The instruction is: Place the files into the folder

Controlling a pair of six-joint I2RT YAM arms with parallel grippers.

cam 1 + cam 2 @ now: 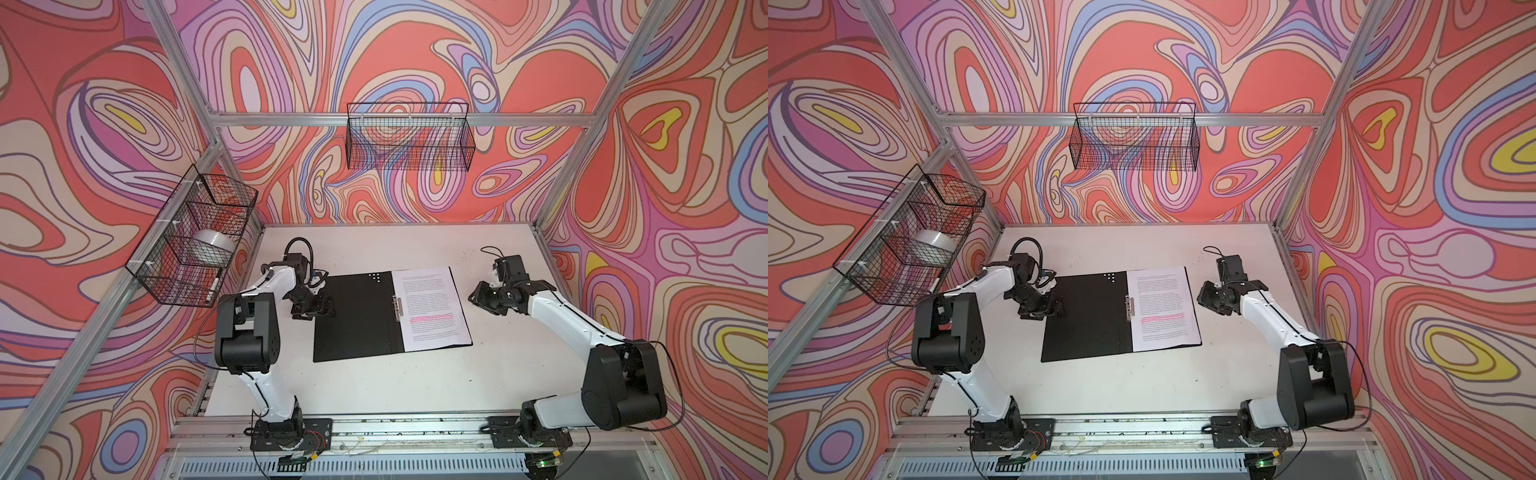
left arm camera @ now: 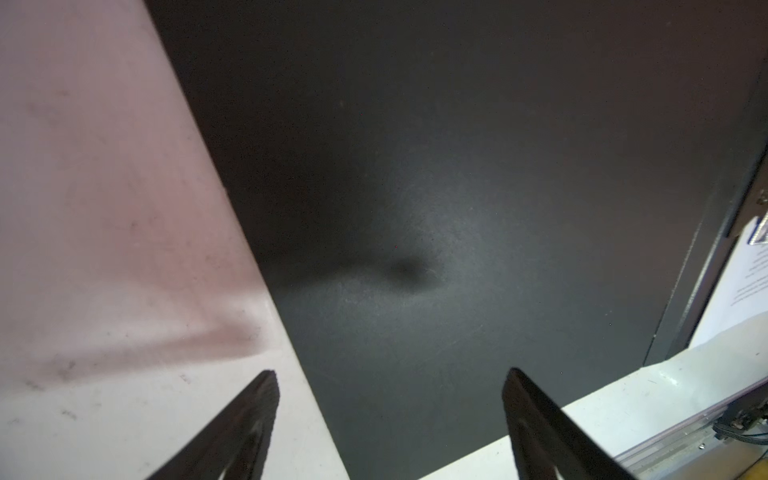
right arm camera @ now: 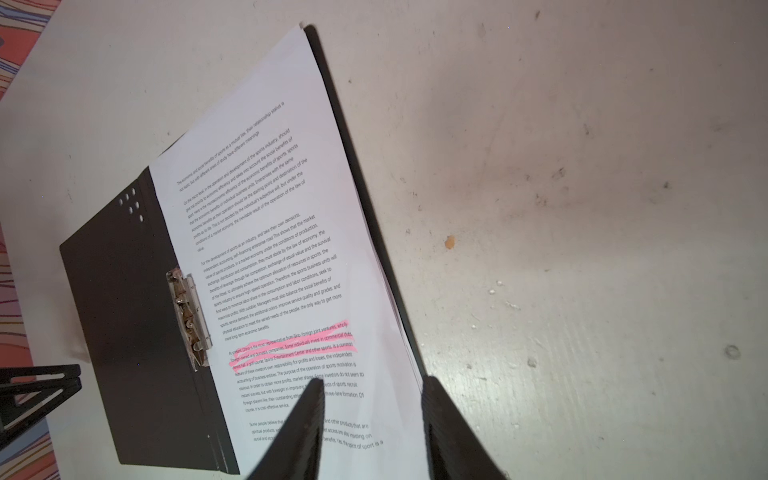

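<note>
open folder, files on its right half, both grippers released

the folder [image 1: 353, 320] lies flat and open on the table [image 1: 415, 386], black inside facing up in both top views. the files [image 1: 430, 307], white sheets of dense print with one pink-highlighted passage, lie on the folder's right half. their inner edge is just beside the metal clip [image 1: 397, 309] at the folder's spine. whether the clip presses on them cannot be told. the left gripper [image 1: 321, 309] hangs over the folder's left edge, its fingers [image 2: 249, 415] wide apart and released, with nothing between them. the right gripper [image 1: 478, 296] sits off the folder's right edge, apart from it. its fingers [image 3: 307, 419] are parted and grasp nothing.
</note>
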